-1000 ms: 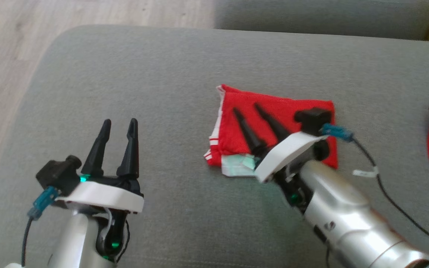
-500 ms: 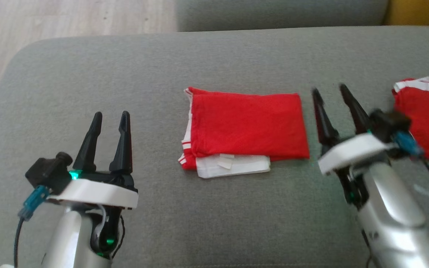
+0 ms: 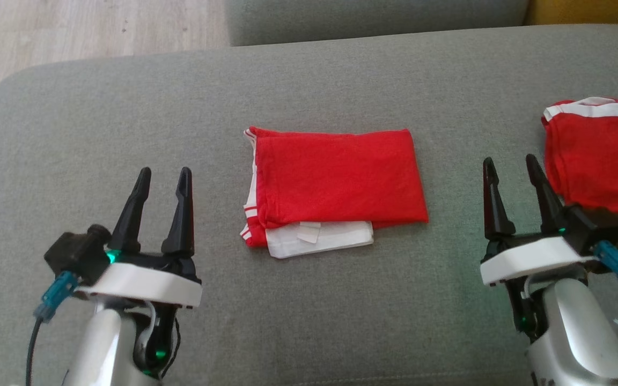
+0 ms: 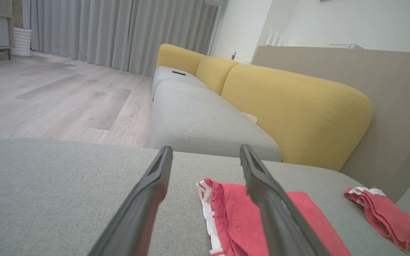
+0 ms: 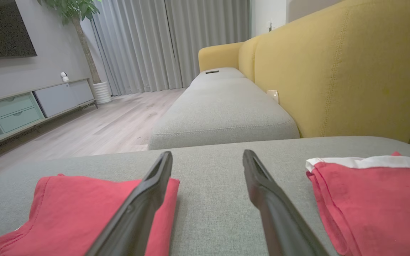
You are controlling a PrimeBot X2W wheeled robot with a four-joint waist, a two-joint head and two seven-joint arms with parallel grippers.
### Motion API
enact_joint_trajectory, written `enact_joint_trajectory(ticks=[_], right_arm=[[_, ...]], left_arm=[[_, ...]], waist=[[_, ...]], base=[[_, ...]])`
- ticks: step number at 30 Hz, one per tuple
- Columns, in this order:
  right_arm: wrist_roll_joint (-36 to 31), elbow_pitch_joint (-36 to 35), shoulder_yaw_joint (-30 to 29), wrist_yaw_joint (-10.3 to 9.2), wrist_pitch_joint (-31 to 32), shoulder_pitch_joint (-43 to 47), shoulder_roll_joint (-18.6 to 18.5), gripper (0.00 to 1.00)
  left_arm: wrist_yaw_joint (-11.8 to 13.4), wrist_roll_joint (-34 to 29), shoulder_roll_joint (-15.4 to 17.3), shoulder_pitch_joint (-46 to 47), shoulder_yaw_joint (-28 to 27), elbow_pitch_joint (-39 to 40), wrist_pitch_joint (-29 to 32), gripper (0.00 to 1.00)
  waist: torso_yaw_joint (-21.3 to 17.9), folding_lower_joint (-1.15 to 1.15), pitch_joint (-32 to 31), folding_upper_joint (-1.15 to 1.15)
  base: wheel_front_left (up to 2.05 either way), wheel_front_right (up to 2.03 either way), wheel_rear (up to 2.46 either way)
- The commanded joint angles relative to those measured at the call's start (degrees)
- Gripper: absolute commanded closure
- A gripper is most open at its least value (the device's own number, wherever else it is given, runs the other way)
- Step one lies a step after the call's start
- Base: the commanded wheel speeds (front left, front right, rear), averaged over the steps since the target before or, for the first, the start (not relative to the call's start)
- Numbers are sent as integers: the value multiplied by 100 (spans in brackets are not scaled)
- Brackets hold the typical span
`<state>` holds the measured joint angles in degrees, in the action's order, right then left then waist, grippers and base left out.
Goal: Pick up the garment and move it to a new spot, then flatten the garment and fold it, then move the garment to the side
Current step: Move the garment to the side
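Both jaws, spread and empty, flank the garment (image 3: 336, 177); far beyond the right jaws, the wrist view adds a TV (image 5: 2, 28).

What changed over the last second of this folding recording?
The right gripper pulled back off the folded red garment toward the robot's right, open and empty, and is now between it and the second red garment. The view shifted too. The left gripper stayed open; the garment stayed folded.
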<state>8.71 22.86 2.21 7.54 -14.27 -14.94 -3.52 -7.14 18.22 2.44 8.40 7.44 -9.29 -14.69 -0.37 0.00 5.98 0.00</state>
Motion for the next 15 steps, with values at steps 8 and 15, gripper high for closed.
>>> enact_joint_trajectory(ticks=[8,15], right_arm=[[151,-342,139,-5,-1,7,63,0],[113,-393,111,-5,63,-11,64,0]], left_arm=[[-32,-41,43,41,-134,239,-30,0],[-32,-23,43,113,-95,264,-30,0]], waist=[[-45,0,8,0],[7,0,86,0]], base=[[0,0,0],[0,0,0]])
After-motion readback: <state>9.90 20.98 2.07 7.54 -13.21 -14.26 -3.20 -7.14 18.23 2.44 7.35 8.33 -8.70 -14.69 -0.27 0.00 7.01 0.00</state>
